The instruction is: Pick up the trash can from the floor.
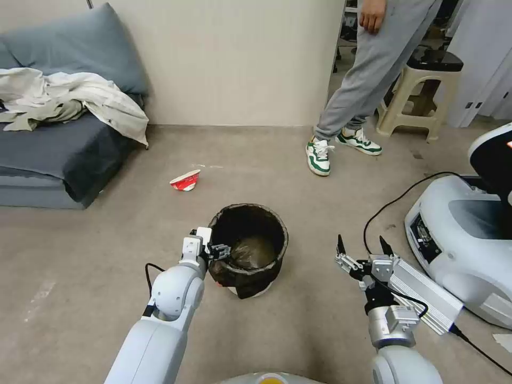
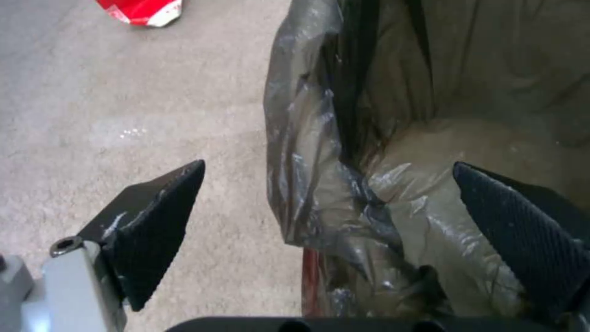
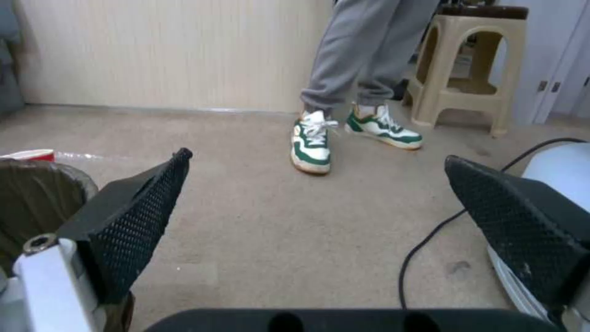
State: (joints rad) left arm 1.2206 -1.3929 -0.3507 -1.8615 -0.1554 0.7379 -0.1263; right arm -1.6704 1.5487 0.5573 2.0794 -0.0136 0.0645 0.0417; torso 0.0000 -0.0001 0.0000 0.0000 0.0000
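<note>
The floor [image 1: 298, 176] spreads grey-beige in every direction from the trash can [image 1: 248, 248], which stands upright on it directly ahead of the robot. Beyond the trash can and off to the robot's left sits a dark grey sofa [image 1: 58, 149] with a pale rumpled cloth [image 1: 80, 98] thrown over it. To the trash can's right stands a large white rounded machine [image 1: 464, 240], with a black cable [image 1: 394, 200] running across the floor from it.

The trash can is lined with a crinkled dark bag [image 2: 320, 152] folded over its rim. Inside, the bag sags to a lighter, brownish bottom; nothing else can be made out in it.

The left gripper [image 1: 218, 250] is at the near left rim of the trash can, its jaws spread apart and straddling the rim: one finger [image 2: 154, 226] hangs outside the wall over the floor, the other inside over the bag. Neither finger touches the rim.

The right gripper [image 1: 362, 248] hovers to the right of the trash can, well apart from it, fingers wide open and holding nothing.

A crushed red and white cup [image 1: 185, 180] lies on the floor just beyond the trash can, toward the sofa. No writing on it is legible.
</note>
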